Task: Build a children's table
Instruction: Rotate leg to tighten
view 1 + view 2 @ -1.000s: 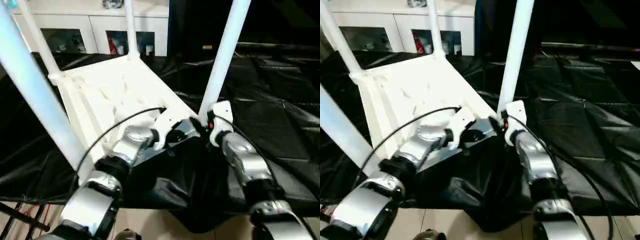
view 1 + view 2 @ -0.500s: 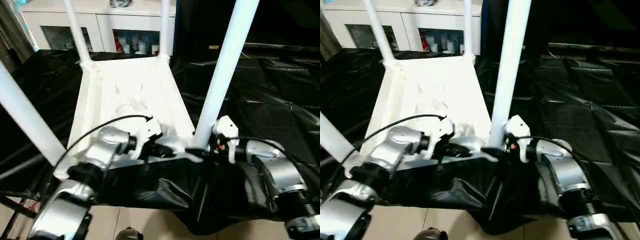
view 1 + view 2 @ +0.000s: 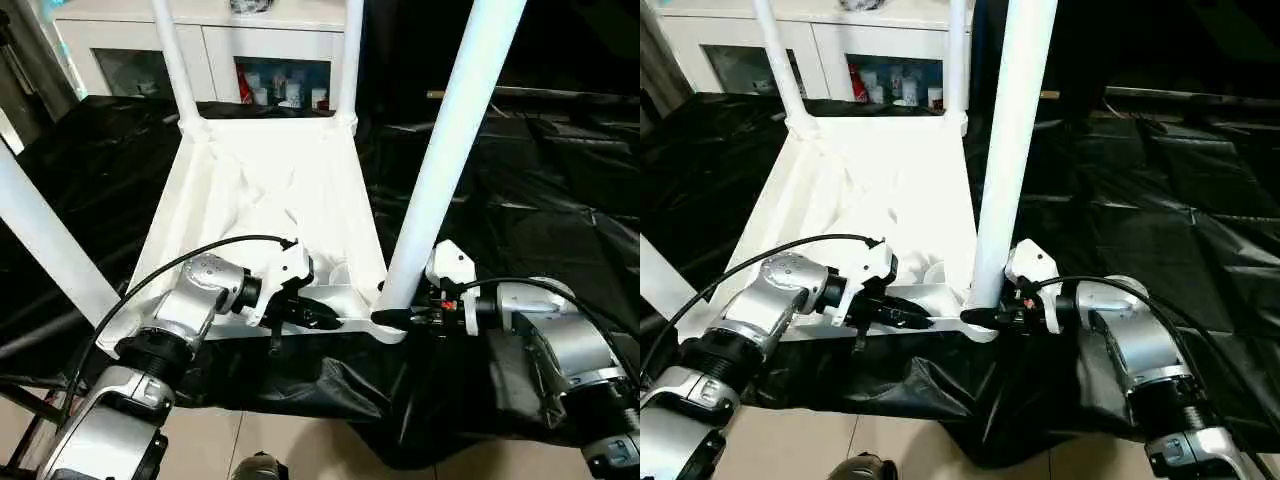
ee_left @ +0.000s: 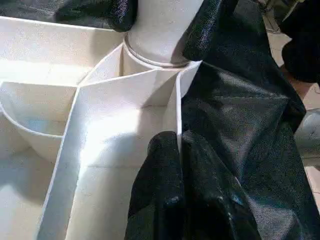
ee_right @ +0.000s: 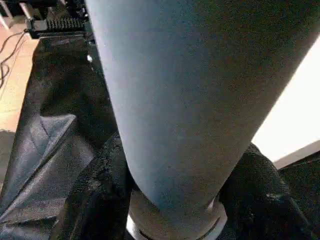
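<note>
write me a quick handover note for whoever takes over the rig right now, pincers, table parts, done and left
Left pincer: shut on the near rim of the tabletop, close to the near right corner.
Right pincer: its fingers sit either side of the base of the near right leg, at the socket.
The tabletop lies ribbed side up on the black-draped work table, its near edge at the work table's front edge.
Done: all four legs stand in their corner sockets.
Left: probably check the near right leg is seated, then turn the table onto its legs.
</note>
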Tool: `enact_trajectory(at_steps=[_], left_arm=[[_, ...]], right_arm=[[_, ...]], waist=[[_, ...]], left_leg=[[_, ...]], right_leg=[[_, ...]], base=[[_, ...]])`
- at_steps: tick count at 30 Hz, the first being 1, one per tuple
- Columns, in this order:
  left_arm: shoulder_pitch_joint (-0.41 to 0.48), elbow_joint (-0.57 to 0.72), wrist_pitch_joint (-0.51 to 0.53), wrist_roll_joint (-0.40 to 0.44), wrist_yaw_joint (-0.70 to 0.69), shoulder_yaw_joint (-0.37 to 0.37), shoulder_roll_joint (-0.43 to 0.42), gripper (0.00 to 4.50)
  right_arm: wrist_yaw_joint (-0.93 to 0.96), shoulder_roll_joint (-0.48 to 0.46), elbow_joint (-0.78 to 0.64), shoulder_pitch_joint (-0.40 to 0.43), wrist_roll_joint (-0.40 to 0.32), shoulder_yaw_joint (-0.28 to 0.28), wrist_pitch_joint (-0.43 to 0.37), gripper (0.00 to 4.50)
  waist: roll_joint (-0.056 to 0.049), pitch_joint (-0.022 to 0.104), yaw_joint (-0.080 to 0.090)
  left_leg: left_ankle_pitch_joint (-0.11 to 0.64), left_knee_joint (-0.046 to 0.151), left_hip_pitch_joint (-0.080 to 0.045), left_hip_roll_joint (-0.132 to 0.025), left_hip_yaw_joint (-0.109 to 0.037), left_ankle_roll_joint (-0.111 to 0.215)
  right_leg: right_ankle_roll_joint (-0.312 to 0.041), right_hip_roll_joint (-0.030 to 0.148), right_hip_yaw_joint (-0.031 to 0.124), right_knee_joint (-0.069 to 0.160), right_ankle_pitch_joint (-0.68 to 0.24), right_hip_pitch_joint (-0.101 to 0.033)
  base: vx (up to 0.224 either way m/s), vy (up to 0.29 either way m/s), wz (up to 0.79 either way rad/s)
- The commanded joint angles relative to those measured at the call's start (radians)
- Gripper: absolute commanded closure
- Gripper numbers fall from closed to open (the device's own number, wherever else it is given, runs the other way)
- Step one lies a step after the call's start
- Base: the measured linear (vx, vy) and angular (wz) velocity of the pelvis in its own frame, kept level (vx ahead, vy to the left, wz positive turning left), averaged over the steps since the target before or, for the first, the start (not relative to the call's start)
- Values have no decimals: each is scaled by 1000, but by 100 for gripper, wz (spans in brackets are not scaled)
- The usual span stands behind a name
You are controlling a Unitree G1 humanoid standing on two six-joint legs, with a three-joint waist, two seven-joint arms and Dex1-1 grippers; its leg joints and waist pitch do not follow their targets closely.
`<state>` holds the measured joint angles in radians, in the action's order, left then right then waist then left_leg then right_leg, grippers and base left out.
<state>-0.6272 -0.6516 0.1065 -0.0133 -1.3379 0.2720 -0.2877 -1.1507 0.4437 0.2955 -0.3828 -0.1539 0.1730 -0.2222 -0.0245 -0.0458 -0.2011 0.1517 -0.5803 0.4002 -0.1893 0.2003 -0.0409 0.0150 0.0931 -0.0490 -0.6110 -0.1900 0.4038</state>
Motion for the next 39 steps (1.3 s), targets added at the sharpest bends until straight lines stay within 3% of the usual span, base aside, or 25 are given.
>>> enact_trajectory(at_steps=[1,2,4,5,6,7,9,11,16,17,18,22,24,28,30,33,36,39], left_arm=[[-27,32,-20,-15,49,-17,42,450],[-31,25,-21,-12,65,-20,48,450],[-63,-31,-31,12,193,-39,90,450],[-75,-49,-31,18,234,-45,106,450],[-86,-63,-31,21,262,-47,118,450],[-101,-78,-27,26,299,-46,138,450],[-120,-96,-10,36,361,-47,173,450],[-150,-130,4,47,492,-66,226,450],[-174,-160,14,51,597,-82,296,450],[-176,-163,6,52,599,-81,313,450],[-176,-163,3,52,598,-81,317,450],[-172,-162,-5,45,578,-77,316,450],[-155,-143,-10,37,515,-65,296,450],[-135,-125,-10,31,441,-59,247,450],[-123,-108,-12,22,384,-53,221,450],[-102,-73,-11,7,294,-40,181,450],[-76,-30,-15,-18,181,-30,141,450],[-53,10,0,-30,95,-15,103,450]], right_arm=[[25,-29,10,16,7,42,-36,248],[42,-36,16,15,15,43,-40,248],[264,-129,112,-14,68,8,-59,248],[354,-166,151,-27,82,-12,-68,248],[429,-197,184,-38,88,-31,-81,248],[518,-234,223,-50,94,-53,-93,248],[633,-283,272,-65,104,-77,-99,249],[737,-335,307,-81,105,-100,-99,249],[812,-391,337,-108,152,-78,-74,250],[797,-404,347,-119,141,-88,-49,250],[793,-407,349,-122,135,-92,-44,194],[772,-408,341,-128,107,-109,-27,172],[735,-383,315,-124,116,-87,16,145],[543,-309,257,-105,100,-43,63,145],[427,-261,211,-83,86,-13,76,145],[285,-192,148,-54,52,9,77,145],[158,-116,96,-30,25,24,61,145],[76,-65,67,-18,10,24,58,145]], waist=[[14,64,5],[15,61,7],[16,58,14],[15,53,24],[15,53,24],[19,55,38],[13,53,51],[18,53,62],[17,55,60],[15,58,61],[15,58,59],[15,61,57],[16,61,56],[17,62,52],[19,63,47],[17,65,42],[17,63,36],[16,60,31]], left_leg=[[282,71,-32,-50,-25,19],[296,72,-31,-49,-26,13],[315,76,-31,-46,-27,-5],[361,83,-32,-42,-31,-31],[361,83,-32,-42,-31,-31],[406,87,-39,-42,-40,-60],[425,93,-38,-43,-43,-71],[447,91,-46,-40,-40,-74],[416,88,-44,-38,-36,-49],[394,87,-40,-37,-34,-43],[384,86,-39,-37,-33,-37],[346,84,-38,-37,-30,-19],[335,83,-37,-37,-29,-12],[312,80,-33,-38,-28,9],[270,74,-30,-39,-26,31],[234,69,-29,-41,-23,57],[244,69,-29,-43,-22,64],[286,74,-33,-48,-24,45]], right_leg=[[-222,64,35,70,-197,-34],[-214,65,35,73,-226,-34],[-204,67,36,78,-272,-28],[-185,69,34,85,-360,-27],[-185,69,34,85,-360,-27],[-147,75,33,93,-452,-30],[-138,74,33,97,-453,-28],[-139,69,34,101,-429,-22],[-142,65,38,102,-380,-25],[-151,64,39,97,-326,-29],[-155,63,38,94,-305,-31],[-166,62,39,90,-255,-34],[-171,62,38,89,-242,-35],[-174,63,38,86,-209,-41],[-191,61,35,79,-160,-48],[-217,58,34,70,-93,-46],[-230,59,33,73,-119,-46],[-226,60,33,78,-199,-42]], base=[[0,0,0],[0,0,0],[0,0,0],[0,0,0],[0,0,0],[0,0,0],[0,0,0],[0,0,0],[0,0,0],[0,0,0],[0,0,0],[0,0,0],[0,0,0],[0,0,0],[0,0,0],[0,0,0],[0,0,0],[0,0,0]])
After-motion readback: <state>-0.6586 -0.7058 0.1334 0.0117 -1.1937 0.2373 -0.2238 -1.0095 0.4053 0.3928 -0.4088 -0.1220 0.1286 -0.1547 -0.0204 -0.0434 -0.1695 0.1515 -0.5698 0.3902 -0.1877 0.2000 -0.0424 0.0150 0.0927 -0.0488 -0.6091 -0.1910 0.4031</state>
